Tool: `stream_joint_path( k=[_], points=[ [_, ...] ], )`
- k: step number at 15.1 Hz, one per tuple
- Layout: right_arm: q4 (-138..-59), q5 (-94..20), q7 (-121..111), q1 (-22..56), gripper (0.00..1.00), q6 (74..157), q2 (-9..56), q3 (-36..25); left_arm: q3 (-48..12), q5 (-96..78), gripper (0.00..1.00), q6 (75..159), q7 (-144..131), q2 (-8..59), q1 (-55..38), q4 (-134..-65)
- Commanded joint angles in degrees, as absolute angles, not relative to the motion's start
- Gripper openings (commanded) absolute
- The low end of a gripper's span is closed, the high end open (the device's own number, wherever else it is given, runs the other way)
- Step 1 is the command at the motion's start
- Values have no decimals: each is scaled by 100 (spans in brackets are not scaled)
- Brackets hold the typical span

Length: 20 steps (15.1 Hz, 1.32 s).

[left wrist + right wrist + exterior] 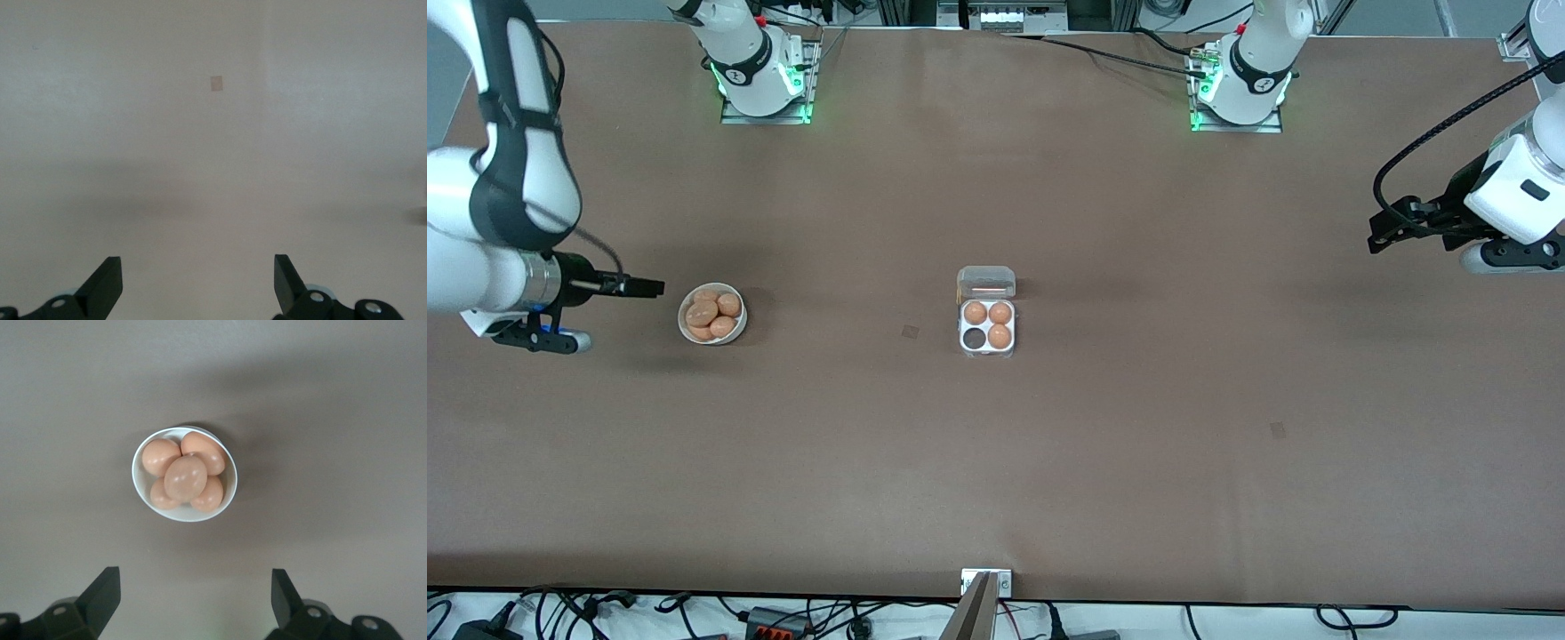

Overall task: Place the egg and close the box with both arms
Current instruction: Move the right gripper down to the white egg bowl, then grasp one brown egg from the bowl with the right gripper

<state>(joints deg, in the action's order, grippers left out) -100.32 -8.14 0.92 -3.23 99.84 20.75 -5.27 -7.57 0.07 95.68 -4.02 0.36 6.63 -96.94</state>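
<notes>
The box (987, 345) is a small clear four-cell carton in the middle of the table, its hinged lid (986, 283) open and lying flat toward the robots' bases. Three brown eggs (988, 313) fill three cells; one cell (972, 338) is empty. My right gripper (646, 286) is open and empty, up in the air beside a white bowl (682, 325) of several brown eggs (703, 312). The right wrist view shows its open gripper (193, 600), the bowl (137, 479) and the eggs (185, 477). My left gripper (1383, 236) is open over bare table at the left arm's end; its wrist view (198, 283) shows only table.
The brown table (1138, 444) has two small square marks (910, 332) (1278, 430); one shows in the left wrist view (216, 83). A metal bracket (985, 584) sits at the table edge nearest the front camera. Cables lie along that edge.
</notes>
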Motion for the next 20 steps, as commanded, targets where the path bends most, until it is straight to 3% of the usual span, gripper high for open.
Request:
stream_joint_path(
  k=[1,7,20],
  points=[
    [-9984,-1475,132,-746,100,10098,2530,-448,-791,-79,100,9527,-281,-62,721,-9712],
    [-9984,-2767,141,-940,100,10116,3181,-466,-791,-79,100,9527,-281,-62,721,-9712],
    [-9940,-3226,132,-1046,100,10239,3507,-466,-791,-79,100,9519,-281,-62,721,-9712]
  ],
)
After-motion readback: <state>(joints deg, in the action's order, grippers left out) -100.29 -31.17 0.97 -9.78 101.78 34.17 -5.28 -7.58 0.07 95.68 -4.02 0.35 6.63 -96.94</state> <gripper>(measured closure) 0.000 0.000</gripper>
